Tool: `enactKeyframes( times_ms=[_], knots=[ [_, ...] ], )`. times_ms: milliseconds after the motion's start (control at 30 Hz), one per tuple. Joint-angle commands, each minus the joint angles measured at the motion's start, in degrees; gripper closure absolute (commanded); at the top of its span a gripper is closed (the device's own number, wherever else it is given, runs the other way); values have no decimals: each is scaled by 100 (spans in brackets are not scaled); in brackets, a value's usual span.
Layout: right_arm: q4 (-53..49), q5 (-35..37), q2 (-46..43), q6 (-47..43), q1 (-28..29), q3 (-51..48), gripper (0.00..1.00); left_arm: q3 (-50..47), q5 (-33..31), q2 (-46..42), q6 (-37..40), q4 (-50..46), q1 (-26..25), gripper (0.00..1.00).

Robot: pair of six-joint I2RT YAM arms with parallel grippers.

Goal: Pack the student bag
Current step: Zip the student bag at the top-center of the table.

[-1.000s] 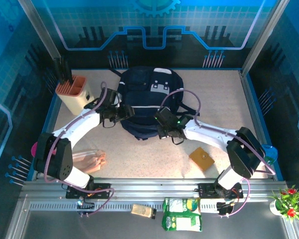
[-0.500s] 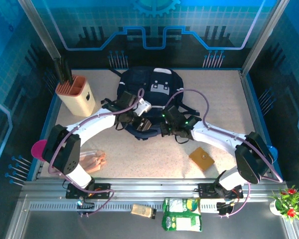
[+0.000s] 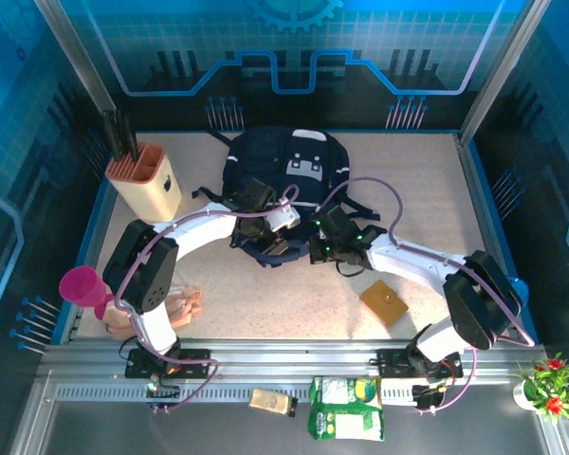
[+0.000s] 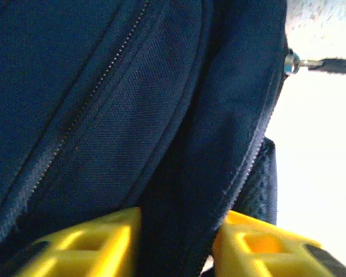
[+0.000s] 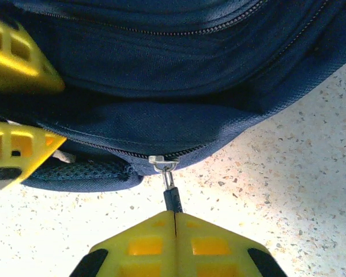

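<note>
Nothing here can be read as a word, brand or number. The student bag [image 3: 266,152] has a grey-white patch [image 3: 302,169] with small dark marks, too small to make out. The beige pen holder [image 3: 144,197] bears a dark, blurred logo [image 3: 168,180]. The green packets [image 3: 346,408] carry pale, illegible print.

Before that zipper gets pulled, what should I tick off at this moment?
1. Right gripper shut on the zipper pull: ok.
2. Left gripper has a fold of the student bag between its fingers: ok.
3. Left hold firm enough to brace the pull: cannot tell.
4. Zipper open: not ok, it looks closed on both sides of the slider.
5. Items packed: not ok, a brown square item lies on the table.
</note>
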Motion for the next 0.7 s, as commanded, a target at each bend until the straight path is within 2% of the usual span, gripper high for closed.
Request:
enactKeyframes(
  times_ms=[0, 100, 233, 367, 533, 667],
  knots=[
    [153, -392, -159, 151, -204, -280, 94, 99, -312, -10, 211, 83, -53, 77],
    [420, -518, -162, 6, -354, -404, 70, 33, -106, -210, 212, 138, -57, 86],
    [548, -612, 5, -436, -438, -325, 56, -52, 233, -459, 172, 186, -43, 91],
    [653, -853, 266, -873, -459, -142, 53, -106, 452, -610, 126, 243, -40, 93],
    [889, -572, 490, -1088, -519, -115, 51, -150, 517, -737, 125, 258, -3, 93],
    [1212, -596, 451, -1104, -640, -115, 43, -176, 602, -813, 143, 201, 32, 93]
  ],
)
